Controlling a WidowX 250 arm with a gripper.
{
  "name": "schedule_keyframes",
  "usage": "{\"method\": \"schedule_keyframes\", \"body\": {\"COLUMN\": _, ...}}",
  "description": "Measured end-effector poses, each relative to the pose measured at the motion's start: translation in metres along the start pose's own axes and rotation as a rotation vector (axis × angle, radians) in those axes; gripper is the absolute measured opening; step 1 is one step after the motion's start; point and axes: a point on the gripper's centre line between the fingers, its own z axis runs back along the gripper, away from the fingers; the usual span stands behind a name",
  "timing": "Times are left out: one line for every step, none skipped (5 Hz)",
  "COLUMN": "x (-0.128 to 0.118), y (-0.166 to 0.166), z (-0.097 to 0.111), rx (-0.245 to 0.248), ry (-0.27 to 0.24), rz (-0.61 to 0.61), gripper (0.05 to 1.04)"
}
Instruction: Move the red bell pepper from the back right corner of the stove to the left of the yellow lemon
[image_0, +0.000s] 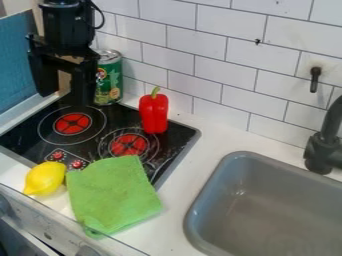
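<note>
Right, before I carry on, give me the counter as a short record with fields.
hand: open, above the stove's back corner
hand holds: nothing visible
stove: two red-centred burners
can: green, upright, beside the hand
pepper: red, upright, stem up
lemon: beside the cloth
cloth: green, across stove and counter
sink: grey, with black faucet

– What hides at the back?
– The left side of the green can (109, 82), behind the tool (65, 99).
– And under the cloth (113, 192)?
– Part of the stovetop (123, 116) and the near burner's lower edge.
– Anything cut off?
– The arm (63, 25) at the top, the blue panel (17, 65) at the left, the faucet (326, 145) at the right, the sink (192, 212) at the right and bottom.
– That dark speck (258, 41) on the tiles (230, 31)?
– Too small to tell.
</note>
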Motion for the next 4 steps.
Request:
{"method": "schedule_keyframes", "body": {"x": 0.001, "y": -0.001, "z": -0.008, "rx": -0.009, "ry": 0.028, "rz": -0.004, "gripper": 0.999}}
{"method": "schedule_keyframes", "body": {"x": 0.017, "y": -0.011, "z": 0.001, "rx": -0.038, "ry": 0.006, "rz": -0.022, "gripper": 0.999}}
{"method": "schedule_keyframes", "body": {"x": 0.035, "y": -0.023, "z": 0.006, "rx": -0.044, "ry": -0.013, "rz": -0.041, "gripper": 1.000}}
{"method": "schedule_keyframes", "body": {"x": 0.051, "y": -0.028, "z": 0.004, "rx": -0.036, "ry": -0.053, "rz": -0.023, "gripper": 0.999}}
